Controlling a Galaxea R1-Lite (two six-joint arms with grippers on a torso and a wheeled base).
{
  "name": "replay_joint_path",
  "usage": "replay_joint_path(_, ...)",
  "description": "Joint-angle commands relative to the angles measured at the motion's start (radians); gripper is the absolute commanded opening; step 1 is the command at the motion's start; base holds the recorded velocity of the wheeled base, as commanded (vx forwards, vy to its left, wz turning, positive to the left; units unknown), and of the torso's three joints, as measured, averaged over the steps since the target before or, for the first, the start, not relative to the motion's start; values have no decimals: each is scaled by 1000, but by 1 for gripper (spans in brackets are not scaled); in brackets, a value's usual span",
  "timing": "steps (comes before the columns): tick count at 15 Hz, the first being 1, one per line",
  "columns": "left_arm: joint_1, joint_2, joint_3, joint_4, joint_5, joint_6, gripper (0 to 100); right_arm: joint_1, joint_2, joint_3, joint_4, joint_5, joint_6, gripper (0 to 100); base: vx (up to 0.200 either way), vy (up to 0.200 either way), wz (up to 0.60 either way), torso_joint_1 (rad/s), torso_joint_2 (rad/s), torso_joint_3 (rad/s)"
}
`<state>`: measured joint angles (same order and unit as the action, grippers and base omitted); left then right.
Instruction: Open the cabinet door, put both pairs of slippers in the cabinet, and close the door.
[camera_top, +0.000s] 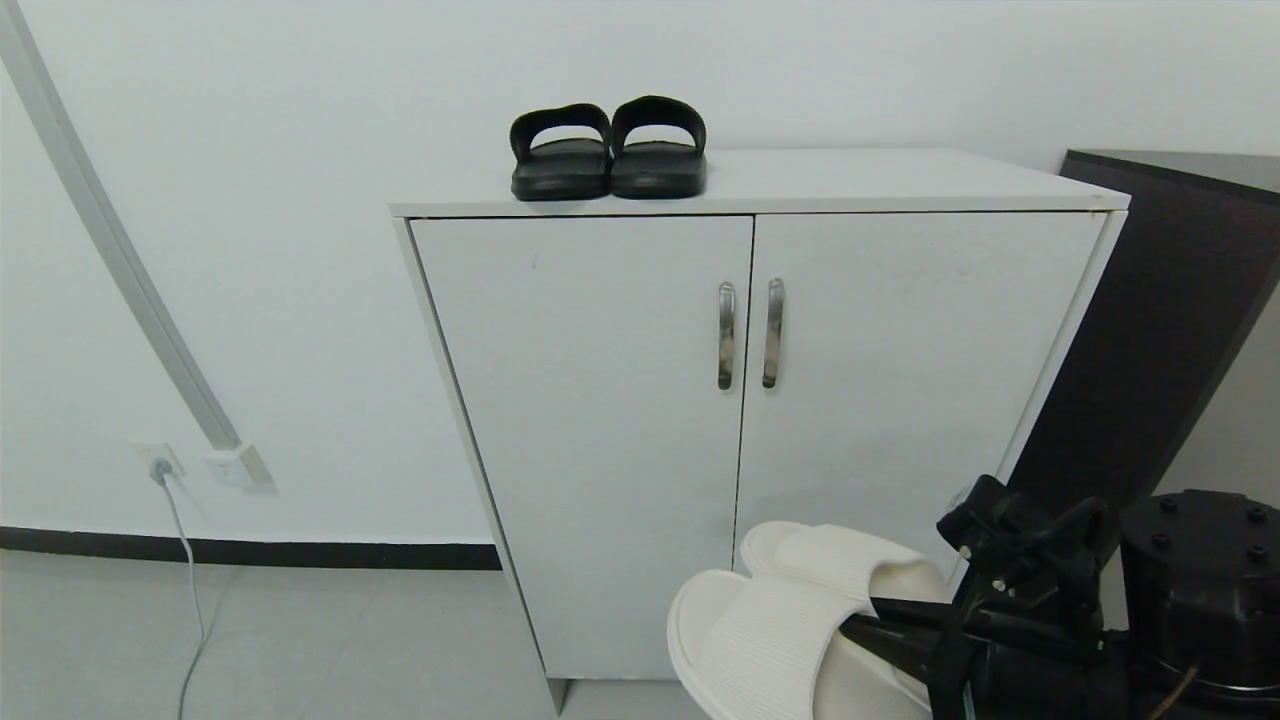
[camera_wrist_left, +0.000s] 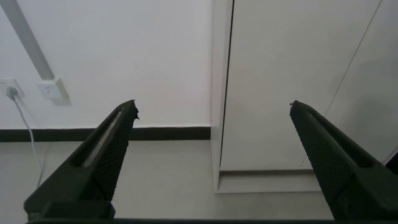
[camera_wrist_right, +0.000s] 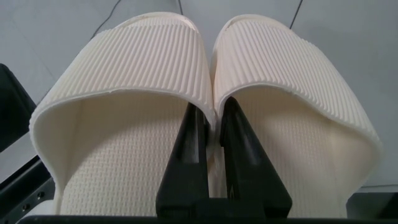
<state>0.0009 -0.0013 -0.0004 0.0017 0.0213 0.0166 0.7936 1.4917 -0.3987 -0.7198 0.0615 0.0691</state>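
I'm holding the white slippers pinched in my right gripper, low before the cabinet (doors both shut); left gripper is gaping empty, black slippers are waiting on top, nothing stowed yet

Right gripper clamped on pair of cream slippers. One black finger under each ribbed strap, adjoining inner strap edges pinched between the two. Slippers side by side, touching, toes pointing away from gripper. Textured insoles flank fingers on both sides. Grey floor beyond slipper toes, thin dark cables lying on it.
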Motion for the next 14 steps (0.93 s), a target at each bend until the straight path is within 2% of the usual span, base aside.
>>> replay_joint_path(1, 1, 1, -1, 0, -1, -1, 100, -1, -1, 4, -1, 0, 0, 0, 0, 0, 0, 0, 0, 0)
replay_joint_path(3, 1, 1, -3, -2, 3, -14, 100, -1, -1, 9, -3, 0, 0, 0, 0, 0, 0, 0, 0, 0)
replay_joint_path(5, -4, 32, -99, 1, -1, -69, 100, -1, 2, 8, -3, 1, 0, 0, 0, 0, 0, 0, 0, 0)
replay_joint_path(6, -16, 159, -259, 31, -26, -132, 100, -1, 4, 9, -3, 1, 0, 0, 0, 0, 0, 0, 0, 0)
replay_joint_path(8, -21, 291, -296, 27, -107, -112, 100, 1, 4, 11, -3, 1, -6, 0, 0, 0, 0, -17, 122, 122)
replay_joint_path(9, -24, 420, -302, -25, -198, -90, 100, 1, 1, 15, -3, 3, -19, 0, 0, 0, 0, 2, 46, 51)
replay_joint_path(11, -24, 583, -303, -178, -328, -92, 100, 1, 1, 18, -1, 3, -35, 0, 0, 0, 0, 0, 0, 0)
replay_joint_path(13, -28, 753, -322, -342, -420, -89, 100, 1, 4, 20, -1, 3, -42, 0, 0, 0, 0, 0, 0, 0)
replay_joint_path(14, -56, 842, -349, -411, -463, -89, 100, 1, 4, 20, -1, 3, -42, 0, 0, 0, 0, 0, 0, 0)
